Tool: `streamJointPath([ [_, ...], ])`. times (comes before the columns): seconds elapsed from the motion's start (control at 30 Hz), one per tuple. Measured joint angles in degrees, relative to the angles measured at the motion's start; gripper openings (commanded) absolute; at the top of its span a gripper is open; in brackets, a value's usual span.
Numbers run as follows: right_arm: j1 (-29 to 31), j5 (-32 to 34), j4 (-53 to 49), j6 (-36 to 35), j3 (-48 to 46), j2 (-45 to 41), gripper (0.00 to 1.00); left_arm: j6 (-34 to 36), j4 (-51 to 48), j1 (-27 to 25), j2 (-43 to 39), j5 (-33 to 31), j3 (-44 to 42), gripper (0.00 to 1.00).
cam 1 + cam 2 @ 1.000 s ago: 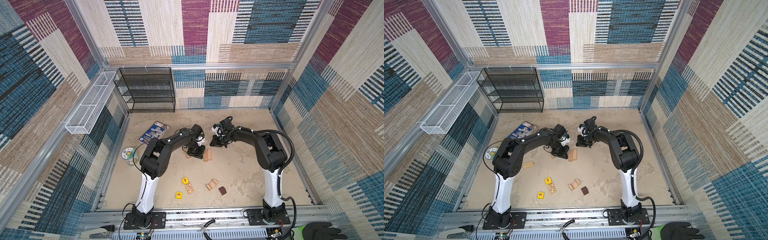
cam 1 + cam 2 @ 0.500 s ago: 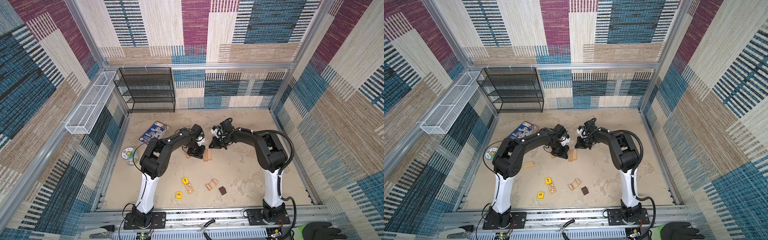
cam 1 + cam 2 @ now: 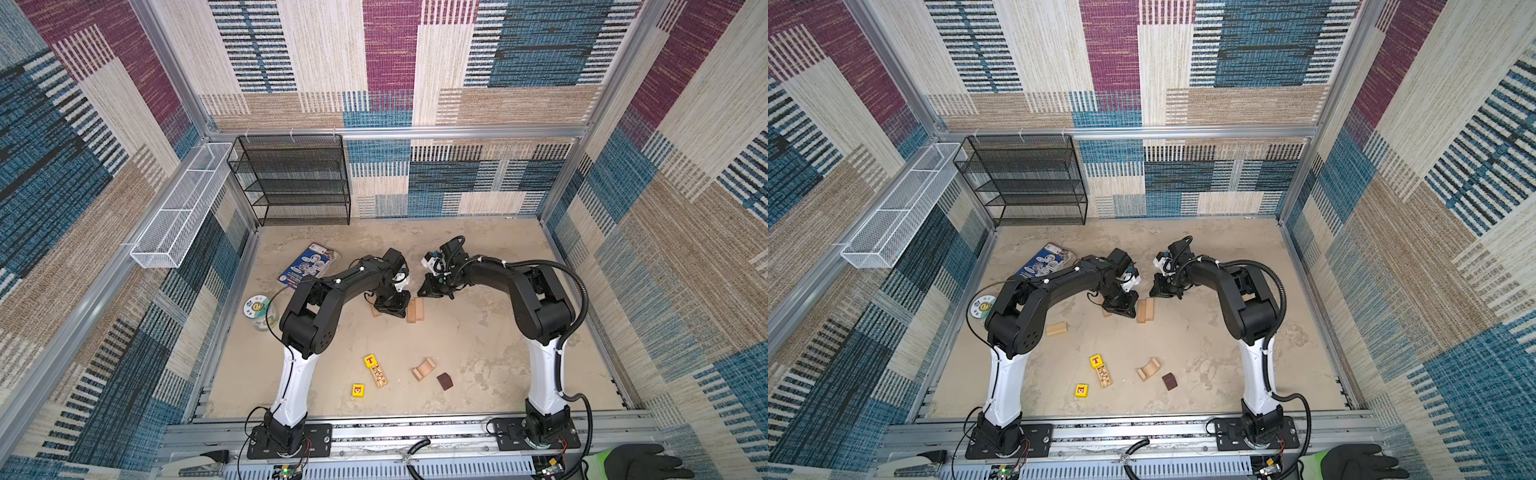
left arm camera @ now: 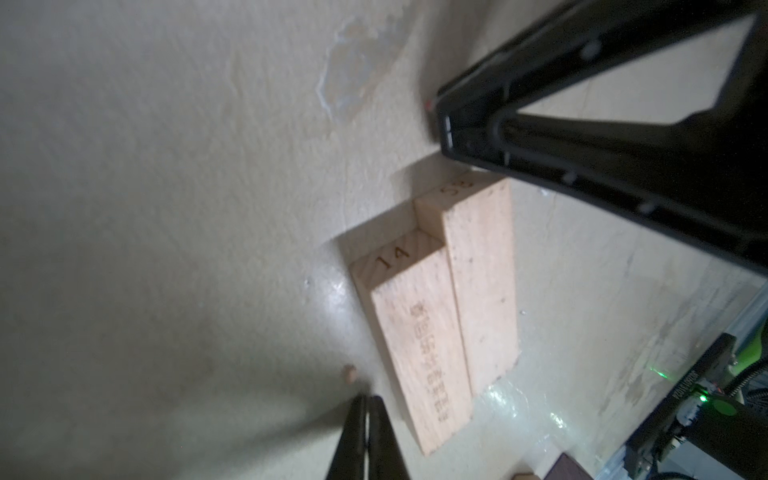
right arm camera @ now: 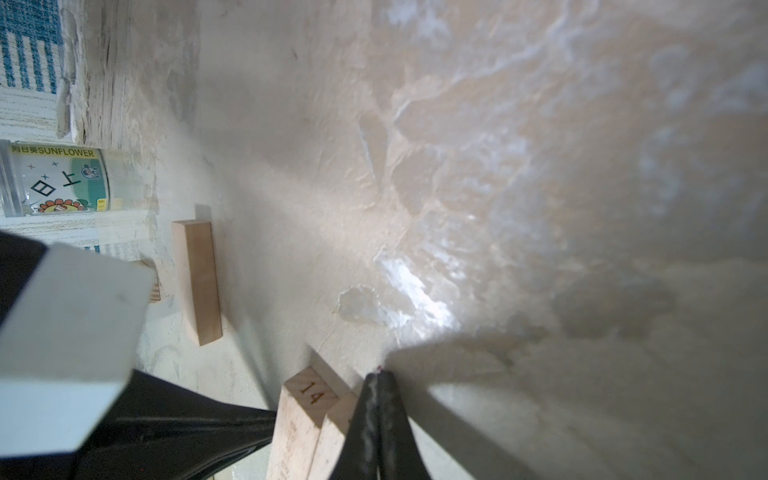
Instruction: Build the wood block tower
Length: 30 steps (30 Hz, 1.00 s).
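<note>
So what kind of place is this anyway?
Probably a robot practice booth, not a real room: patterned walls on a metal frame, a left arm and right arm bolted to a rail, and toy wood blocks scattered about.

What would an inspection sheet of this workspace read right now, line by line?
Surface: beige table, mottled, no spill seen.
Job's things: two pale bars lying side by side, touching; third bar apart; arch, dark cube, yellow T cube, yellow picture cube, printed bar loose near the front; nothing stacked.
Clutter: blue packet, round printed container, left side.
Claws: left claw shut, empty, beside the pair; right claw shut, empty, at the pair's end.
Cables: black hose along right arm; thin wire loops by left arm.
Surroundings: black mesh shelf, white wire basket, gloved hand at front edge.
</note>
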Motion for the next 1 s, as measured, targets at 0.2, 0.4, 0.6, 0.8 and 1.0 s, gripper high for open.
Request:
streamJointPath([
  [0.2, 0.0, -0.26, -0.22, 0.0, -0.09, -0.07, 0.04, 0.0, -0.04, 0.0, 0.0, 0.04, 0.0, 0.09],
  [0.4, 0.02, -0.48, -0.24, 0.0, -0.31, -0.17, 0.04, 0.0, -0.09, 0.0, -0.07, -0.02, 0.0, 0.09],
  [0.6, 0.11, -0.61, -0.42, 0.0, -0.37, -0.28, 0.03, 0.0, -0.11, 0.0, -0.09, -0.04, -0.02, 0.09],
  [0.8, 0.11, -0.83, -0.57, 0.02, -0.42, -0.28, 0.03, 0.0, -0.11, 0.0, -0.09, -0.07, -0.02, 0.09],
  [1.0, 0.11, -0.87, -0.61, 0.02, -0.42, -0.28, 0.02, 0.0, -0.2, 0.0, -0.11, -0.07, -0.02, 0.09],
])
